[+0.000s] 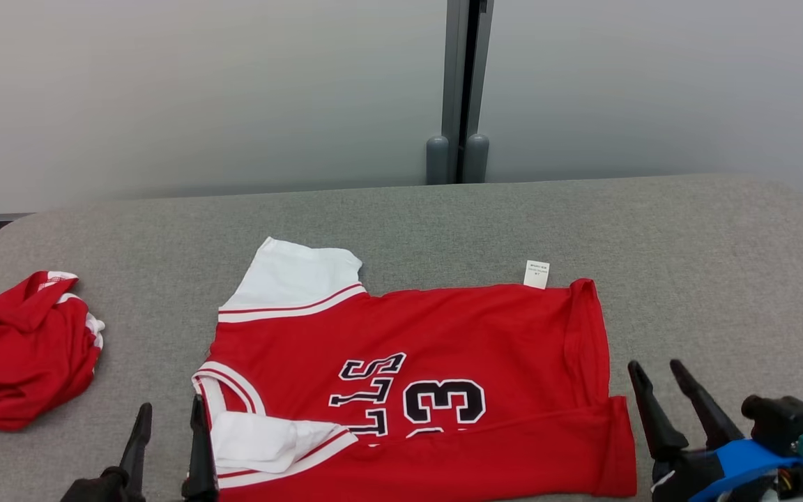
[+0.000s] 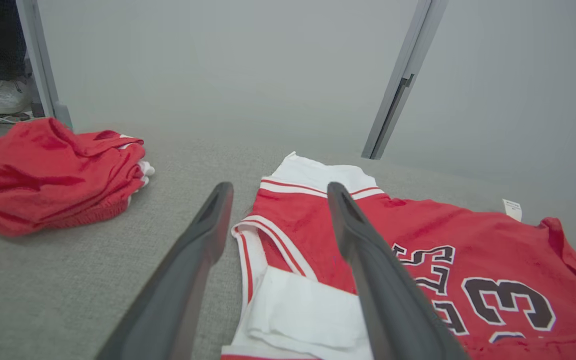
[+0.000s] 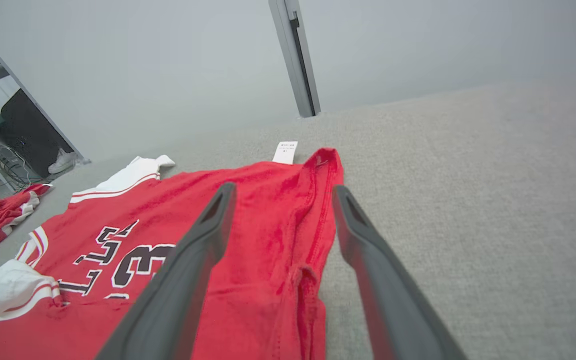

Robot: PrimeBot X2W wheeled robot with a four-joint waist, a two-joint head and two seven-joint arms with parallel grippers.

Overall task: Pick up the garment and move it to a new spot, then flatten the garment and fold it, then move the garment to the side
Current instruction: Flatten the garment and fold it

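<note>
In the head view, the red jersey (image 1: 443,335) lies spread sideways in the middle of the grey tabletop (image 1: 708,237). Its collar points to the robot's left and its hem to the right. The strip nearest the robot is folded up over the black lettering and number. A small white tag (image 1: 537,274) sticks out at the far edge. A second red garment (image 1: 18,355) sits crumpled at the tabletop's left end, well apart from the jersey. The left gripper (image 1: 170,410) is at the lower left with its fingers apart and nothing between them. Its inner finger is just beside the collar, possibly brushing it. The right gripper (image 1: 656,369) stands beside the jersey's hem corner, spread as well and empty.

In the left wrist view, the left gripper (image 2: 279,190) points over the collar and the near white sleeve of the jersey (image 2: 418,235). The crumpled garment (image 2: 53,175) lies off to the left.

In the right wrist view, the right gripper (image 3: 283,190) straddles the hem edge of the jersey (image 3: 143,215) without clamping it. The tag (image 3: 286,151) lies beyond the fingertips.
</note>
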